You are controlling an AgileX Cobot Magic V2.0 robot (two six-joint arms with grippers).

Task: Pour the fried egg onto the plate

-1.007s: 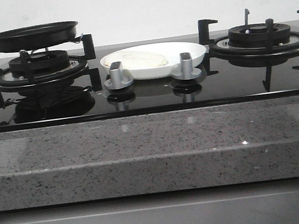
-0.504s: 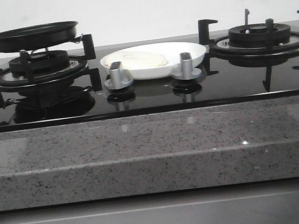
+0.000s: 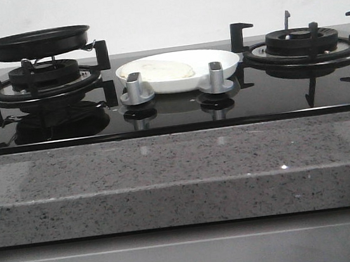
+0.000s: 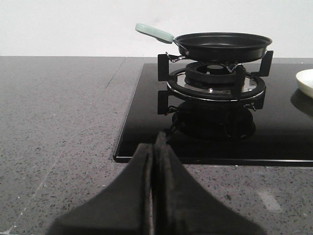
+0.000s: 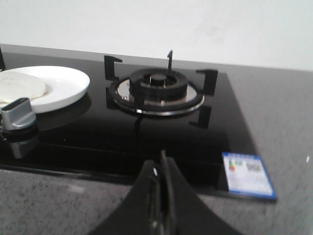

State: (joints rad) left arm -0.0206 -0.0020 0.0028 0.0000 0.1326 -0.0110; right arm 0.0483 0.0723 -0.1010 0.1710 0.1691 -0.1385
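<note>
The fried egg (image 3: 162, 69) lies flat in the white plate (image 3: 227, 60) in the middle of the black glass hob, behind two silver knobs. The egg (image 5: 19, 87) and plate (image 5: 68, 83) also show in the right wrist view. The black frying pan (image 3: 36, 42) with a pale green handle (image 4: 154, 32) sits on the left burner and looks empty. My left gripper (image 4: 154, 149) is shut and empty over the granite counter, in front of the hob's left corner. My right gripper (image 5: 160, 164) is shut and empty, in front of the right burner. Neither gripper shows in the front view.
The right burner (image 3: 302, 48) stands bare with black pan supports. Two silver knobs (image 3: 136, 88) (image 3: 215, 77) stand in front of the plate. A blue-and-white label (image 5: 247, 174) sits on the hob's front right corner. Speckled granite counter (image 3: 180, 175) runs along the front.
The whole front view has shifted very slightly to the left. The pan, plate and egg stay where they were.
</note>
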